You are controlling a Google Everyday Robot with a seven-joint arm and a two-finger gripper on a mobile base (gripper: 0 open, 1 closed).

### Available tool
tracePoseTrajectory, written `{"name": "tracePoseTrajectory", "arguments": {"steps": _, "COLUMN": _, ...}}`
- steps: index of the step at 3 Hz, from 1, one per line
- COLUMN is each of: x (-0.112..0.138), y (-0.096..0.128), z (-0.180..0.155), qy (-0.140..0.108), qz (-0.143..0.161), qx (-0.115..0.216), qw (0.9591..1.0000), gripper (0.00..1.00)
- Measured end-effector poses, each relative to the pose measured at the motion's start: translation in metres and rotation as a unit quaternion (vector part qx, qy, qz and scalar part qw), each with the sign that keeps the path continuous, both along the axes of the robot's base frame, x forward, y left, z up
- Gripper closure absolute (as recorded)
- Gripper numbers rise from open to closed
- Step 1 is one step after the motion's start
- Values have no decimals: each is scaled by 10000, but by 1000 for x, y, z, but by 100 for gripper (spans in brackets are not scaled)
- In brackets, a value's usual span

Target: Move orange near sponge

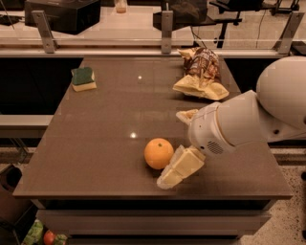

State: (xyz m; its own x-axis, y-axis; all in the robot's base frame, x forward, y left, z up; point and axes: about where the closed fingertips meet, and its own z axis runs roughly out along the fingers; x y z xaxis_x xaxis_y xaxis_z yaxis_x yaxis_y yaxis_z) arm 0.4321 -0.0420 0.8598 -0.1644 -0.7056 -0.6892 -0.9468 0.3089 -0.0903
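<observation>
gripper (174, 146) low over the near-right part of the table (95, 143), white arm (248, 119) coming in from the right. jaws spread wide, holding nothing. one pale finger (182, 165) lies just right of the orange (158, 153), near side; the other (186, 115) is farther back. contact between the near finger and the fruit: cannot tell.

orange sits on the tabletop, near-centre. sponge (83, 79) at the far left corner, green side up, well apart from the orange. bare brown tabletop lies between the two.

snack bag (201, 74) lies crumpled at the far right, beyond the arm.

surface: smooth brown top, glossy, two small light glints. lower shelf below. far edge backed by a rail with metal posts (166, 29). beyond it a black box (62, 13) and an office chair (229, 8). speckled floor (287, 229) at right.

under the table, near left: green packets (33, 233) and a small red fruit (48, 237).

counts: one orange, one sponge, one snack bag, three posts.
</observation>
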Motion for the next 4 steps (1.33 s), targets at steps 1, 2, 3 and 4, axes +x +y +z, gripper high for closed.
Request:
{"name": "tracePoseTrajectory", "arguments": {"steps": 1, "x": 2, "y": 13, "z": -4, "qy": 190, "qz": 293, "qx": -108, "qw": 9993, "gripper": 0}}
{"name": "tracePoseTrajectory", "arguments": {"steps": 2, "x": 2, "y": 13, "z": -4, "qy": 195, "qz": 303, "qx": -108, "qw": 9993, "gripper": 0}}
{"name": "tracePoseTrajectory", "arguments": {"steps": 3, "x": 3, "y": 15, "z": -3, "qy": 119, "qz": 275, "qx": -16, "qw": 9995, "gripper": 0}}
{"name": "tracePoseTrajectory", "arguments": {"steps": 4, "x": 3, "y": 17, "z": -5, "qy": 26, "qz": 230, "qx": 166, "qw": 9996, "gripper": 0}}
